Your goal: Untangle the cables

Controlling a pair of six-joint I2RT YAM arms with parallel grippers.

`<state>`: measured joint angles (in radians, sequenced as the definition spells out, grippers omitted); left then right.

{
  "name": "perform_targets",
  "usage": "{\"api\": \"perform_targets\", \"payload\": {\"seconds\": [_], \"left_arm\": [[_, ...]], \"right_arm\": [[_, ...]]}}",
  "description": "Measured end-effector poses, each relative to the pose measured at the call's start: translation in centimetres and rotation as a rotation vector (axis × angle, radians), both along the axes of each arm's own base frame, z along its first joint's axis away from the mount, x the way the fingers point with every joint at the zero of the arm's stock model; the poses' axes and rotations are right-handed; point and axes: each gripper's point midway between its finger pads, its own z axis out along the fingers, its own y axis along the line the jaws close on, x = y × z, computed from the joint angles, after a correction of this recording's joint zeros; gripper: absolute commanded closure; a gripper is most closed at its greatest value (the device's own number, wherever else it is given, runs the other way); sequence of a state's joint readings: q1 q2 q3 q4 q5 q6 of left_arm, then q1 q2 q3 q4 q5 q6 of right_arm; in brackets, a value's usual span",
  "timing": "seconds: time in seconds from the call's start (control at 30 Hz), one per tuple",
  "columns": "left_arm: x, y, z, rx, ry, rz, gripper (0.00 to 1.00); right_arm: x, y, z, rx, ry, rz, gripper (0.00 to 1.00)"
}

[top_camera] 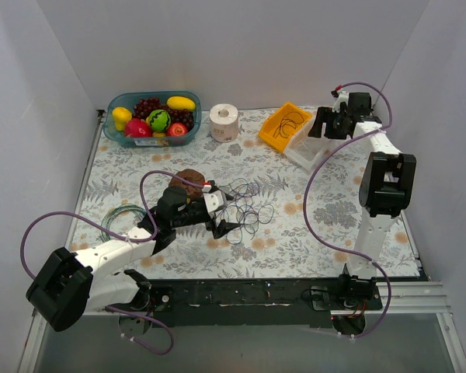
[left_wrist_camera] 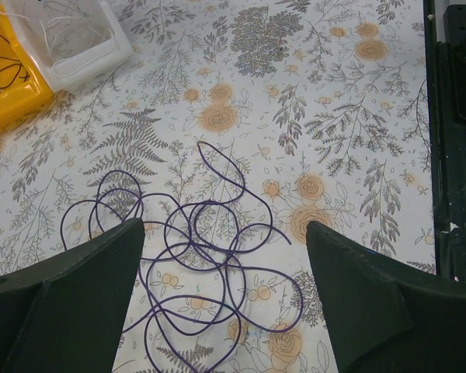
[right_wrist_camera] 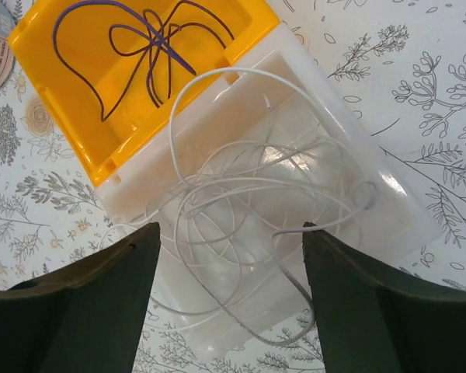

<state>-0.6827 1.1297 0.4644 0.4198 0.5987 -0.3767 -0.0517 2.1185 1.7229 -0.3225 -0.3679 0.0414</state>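
Note:
The cables [top_camera: 245,206] are a loose tangle of thin purple loops lying flat on the flowered table; the left wrist view shows the cables [left_wrist_camera: 194,256] directly below and between the jaws. My left gripper [top_camera: 225,217] [left_wrist_camera: 225,225] hovers well above them, open, nothing between its fingers. At the back right my right gripper [top_camera: 334,124] [right_wrist_camera: 229,227] is open above a clear white bin [right_wrist_camera: 404,225]. A thin white cable [right_wrist_camera: 217,202] lies coiled in that bin, one end resting against the right fingertip. A purple wire [right_wrist_camera: 151,47] lies in the yellow bin [right_wrist_camera: 62,101].
The yellow bin [top_camera: 283,124] and white bin [top_camera: 307,144] sit side by side at the back right. At the back left are a blue bowl of toy fruit [top_camera: 151,116] and a toilet roll [top_camera: 224,122]. A brown lump [top_camera: 188,177] and a greenish coil [top_camera: 120,217] lie by the left arm.

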Motion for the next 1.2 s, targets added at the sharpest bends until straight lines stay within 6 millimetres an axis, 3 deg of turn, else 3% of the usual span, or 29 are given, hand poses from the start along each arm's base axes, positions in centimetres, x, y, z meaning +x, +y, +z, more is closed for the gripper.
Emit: {"api": "perform_targets", "payload": {"seconds": [0.13,0.3,0.53,0.63,0.7,0.83,0.9,0.97,1.03,1.2], "left_arm": [[0.0,0.0,0.0,0.001,-0.003,0.000,0.15],[0.1,0.0,0.0,0.002,-0.004,0.003,0.15],[0.3,0.1,-0.1,-0.001,0.015,0.027,0.14],[0.7,0.4,-0.2,-0.016,0.076,0.080,0.15],[1.0,0.7,-0.6,-0.035,0.142,0.129,0.16],[0.8,1.9,-3.0,-0.031,0.274,0.219,0.17],[0.8,2.4,-4.1,-0.028,0.329,0.264,0.17],[1.0,2.9,-4.7,-0.034,0.360,0.308,0.18],[1.1,3.3,-5.0,-0.047,0.374,0.340,0.18],[1.1,4.0,-5.9,-0.067,0.395,0.385,0.19]], "right_arm": [[-0.2,0.1,2.0,-0.017,-0.038,0.008,0.08],[-0.5,0.2,6.2,-0.043,-0.123,0.007,0.05],[-0.3,-2.2,10.3,-0.237,-0.168,-0.120,0.04],[-1.7,-2.4,11.7,-0.342,-0.190,-0.163,0.02],[-4.5,-0.5,12.6,-0.392,-0.225,-0.109,0.02],[-12.7,8.9,13.4,-0.297,-0.358,0.273,0.03],[-17.1,12.5,12.9,-0.225,-0.401,0.468,0.06],[-20.1,14.4,11.3,-0.180,-0.391,0.587,0.08],[-21.8,15.3,8.8,-0.152,-0.340,0.643,0.10],[-25.6,15.4,-0.1,-0.120,-0.081,0.685,0.10]]}}
